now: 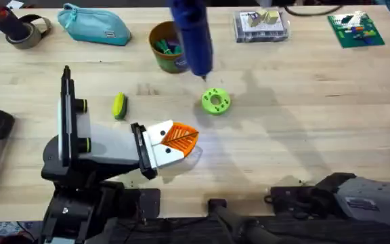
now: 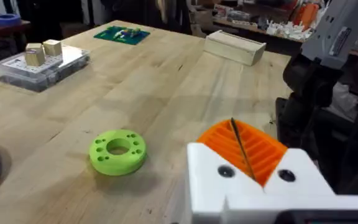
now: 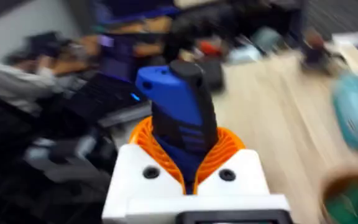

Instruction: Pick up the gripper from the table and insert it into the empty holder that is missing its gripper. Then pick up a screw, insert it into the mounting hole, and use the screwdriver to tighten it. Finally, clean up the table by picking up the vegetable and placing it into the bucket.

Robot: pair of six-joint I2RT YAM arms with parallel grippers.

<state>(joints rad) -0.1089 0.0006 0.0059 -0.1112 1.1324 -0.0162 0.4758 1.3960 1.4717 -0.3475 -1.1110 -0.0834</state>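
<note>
The screwdriver (image 1: 192, 34) hangs high over the table's far middle, large and blue, its dark tip pointing down near the green disc. In the right wrist view my right gripper (image 3: 188, 155) is shut on the blue handle (image 3: 180, 118) between its orange pads. My left gripper (image 1: 176, 138) rests low over the table's near middle, shut, its orange pads (image 2: 244, 149) pressed together. The yellow vegetable (image 1: 119, 106) lies on the table to its left. The orange-brown bucket (image 1: 168, 46) stands behind the screwdriver. The holder is my left gripper's white mount, with the orange gripper piece and dark screws in it.
A round green disc with holes (image 1: 216, 101) (image 2: 118, 150) lies just beyond my left gripper. Along the far edge sit a teal pouch (image 1: 95, 25), a tape roll (image 1: 26, 30), a clear box (image 1: 261, 26) and a green board (image 1: 355, 29). A wooden block (image 2: 235, 46) lies at the right.
</note>
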